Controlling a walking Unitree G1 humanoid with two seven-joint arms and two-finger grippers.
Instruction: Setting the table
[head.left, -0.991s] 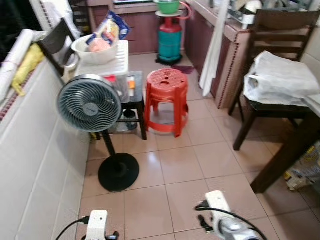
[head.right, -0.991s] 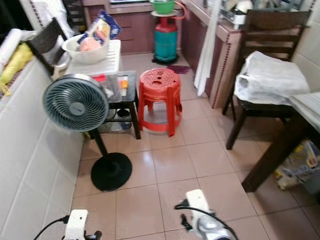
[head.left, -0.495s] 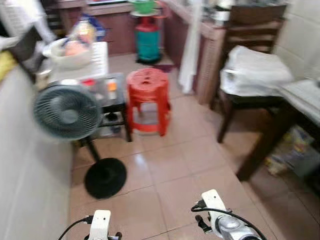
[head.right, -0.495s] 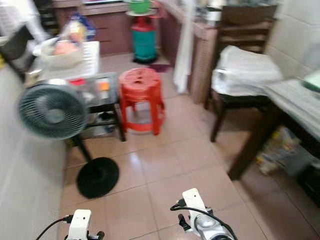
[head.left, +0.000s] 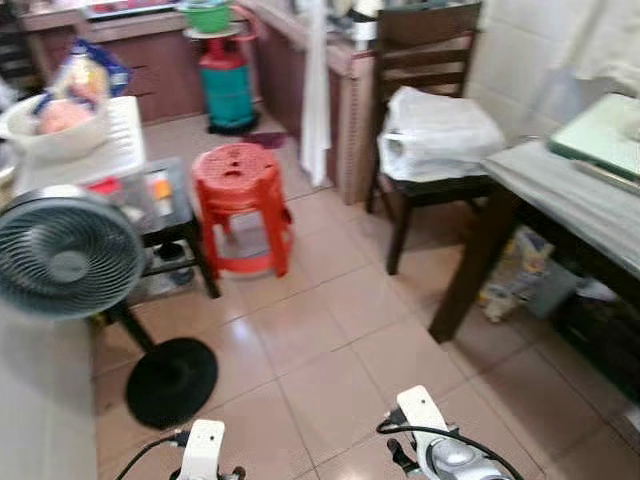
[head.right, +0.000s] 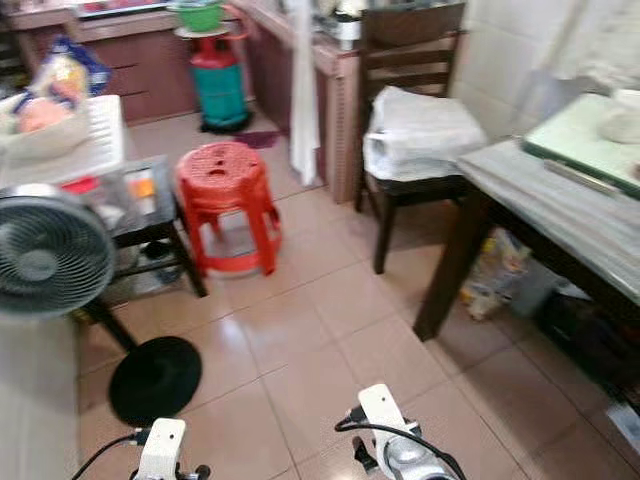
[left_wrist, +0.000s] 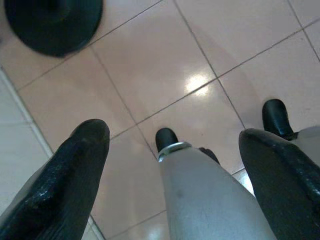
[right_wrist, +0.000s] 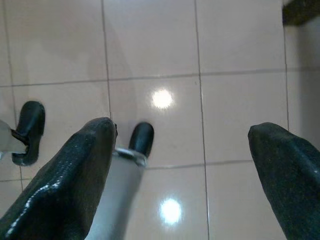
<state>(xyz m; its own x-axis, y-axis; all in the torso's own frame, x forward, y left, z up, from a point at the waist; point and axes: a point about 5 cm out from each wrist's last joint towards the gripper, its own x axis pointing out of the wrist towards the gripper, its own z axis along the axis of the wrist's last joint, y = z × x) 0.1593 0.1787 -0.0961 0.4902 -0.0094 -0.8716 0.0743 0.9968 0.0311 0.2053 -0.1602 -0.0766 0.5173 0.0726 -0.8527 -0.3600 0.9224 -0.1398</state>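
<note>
The table is seen at the right, a pale green board lying on its far part. A chair bearing a white bag stands just left of it. Both grippers, left gripper and right gripper, are held low over the tiled floor, fingers spread wide and empty. A red stool and a fan are seen at the left
</note>
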